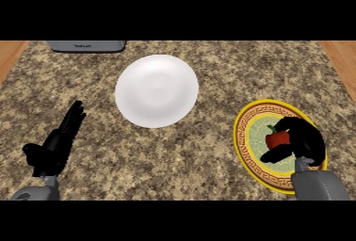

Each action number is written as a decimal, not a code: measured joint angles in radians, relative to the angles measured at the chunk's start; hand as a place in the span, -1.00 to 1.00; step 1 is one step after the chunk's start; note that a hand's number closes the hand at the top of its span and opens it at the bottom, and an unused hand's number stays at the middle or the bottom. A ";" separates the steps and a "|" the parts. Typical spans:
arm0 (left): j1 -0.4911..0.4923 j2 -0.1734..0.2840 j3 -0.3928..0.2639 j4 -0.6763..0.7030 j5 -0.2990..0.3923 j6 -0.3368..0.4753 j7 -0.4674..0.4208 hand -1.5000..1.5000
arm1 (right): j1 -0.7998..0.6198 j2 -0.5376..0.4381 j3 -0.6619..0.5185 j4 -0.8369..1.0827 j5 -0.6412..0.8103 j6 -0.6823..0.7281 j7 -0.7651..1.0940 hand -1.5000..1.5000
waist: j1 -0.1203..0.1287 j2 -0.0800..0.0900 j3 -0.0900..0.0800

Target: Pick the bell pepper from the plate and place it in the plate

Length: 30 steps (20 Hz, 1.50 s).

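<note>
A red bell pepper [277, 139] sits on a yellow patterned plate [249, 121] at the right of the counter. My right hand [303, 140] is over that plate with fingers and thumb curled round the pepper, hiding much of it. A plain white plate [156, 90] lies near the counter's middle, up and left of the pepper. My left hand [57, 142] rests open at the lower left, fingers straight and pointing up, well away from both plates.
A grey appliance [87, 45] stands at the counter's far edge, upper left. Wooden strips [10, 54] border the granite top on both sides. Bare granite lies between the two plates.
</note>
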 measured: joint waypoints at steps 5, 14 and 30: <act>-0.007 -0.005 0.005 0.020 -0.007 -0.010 -0.015 0.00 | -0.041 -0.027 0.015 0.049 -0.029 0.031 -0.124 1.00 | 0.004 0.002 0.001; 0.001 -0.009 0.009 0.011 -0.012 -0.022 -0.008 0.00 | -0.125 -0.095 0.035 0.144 -0.058 0.016 -0.440 1.00 | 0.005 0.006 0.005; 0.006 -0.024 0.027 0.001 -0.032 -0.024 -0.002 0.00 | -0.101 -0.080 0.039 -0.403 -0.067 0.058 -0.377 1.00 | -0.005 0.007 0.010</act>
